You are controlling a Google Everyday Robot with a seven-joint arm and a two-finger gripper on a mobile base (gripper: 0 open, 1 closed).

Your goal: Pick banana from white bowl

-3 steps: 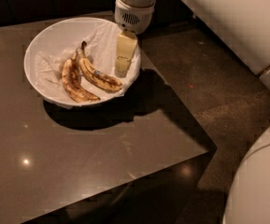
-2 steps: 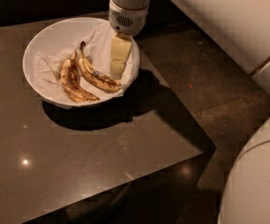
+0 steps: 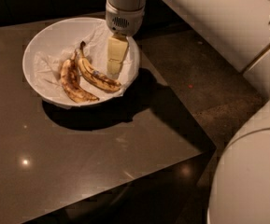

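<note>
Hovering pincer (image 3: 113,70): down inside the white bowl (image 3: 40,45), on the side nearest the right edge of the table (image 3: 102,148), just beside the banana (image 3: 97,76); whether spread or pressed together, I cannot tell.
Banana: lies in the bowl near the table's far right corner, sticker up.
Neighbour: the browner banana (image 3: 74,83) lies alongside, so a loose grab could catch it too.
Lining: the crumpled paper (image 3: 95,36) may snag and lift.

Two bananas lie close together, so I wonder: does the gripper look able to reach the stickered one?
Probably yes. The gripper hangs over the white bowl just beside the stickered banana, with nothing between them; the browner banana lies on its other side.
</note>
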